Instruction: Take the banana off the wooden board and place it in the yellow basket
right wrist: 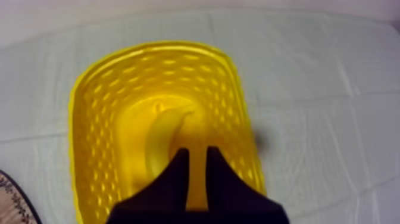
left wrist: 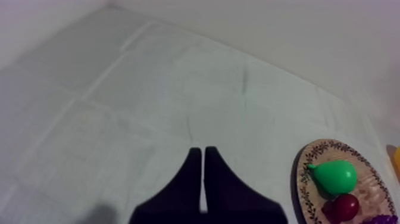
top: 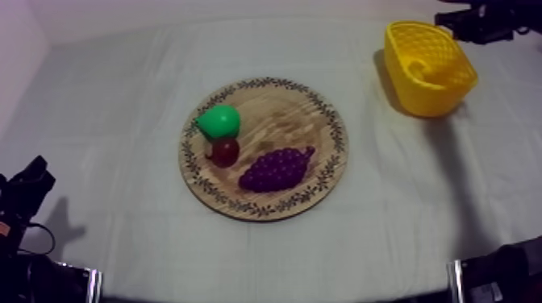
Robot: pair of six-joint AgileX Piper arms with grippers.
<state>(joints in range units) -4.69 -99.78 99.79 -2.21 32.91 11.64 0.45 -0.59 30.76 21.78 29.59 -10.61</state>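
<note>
Three fruits sit on the wooden board: pear at about 10 o'clock, small red fruit touching it on the 6 o'clock side, grapes around 5 o'clock. The banana is already in the yellow basket, which stands off at the board's 2 o'clock, well apart from it. The right gripper hangs over the basket, fingers a little spread and pinching nothing, with the banana lying on the basket floor beneath. The left gripper sits out at the board's 8 o'clock over bare cloth, fingers pressed together, empty.
</note>
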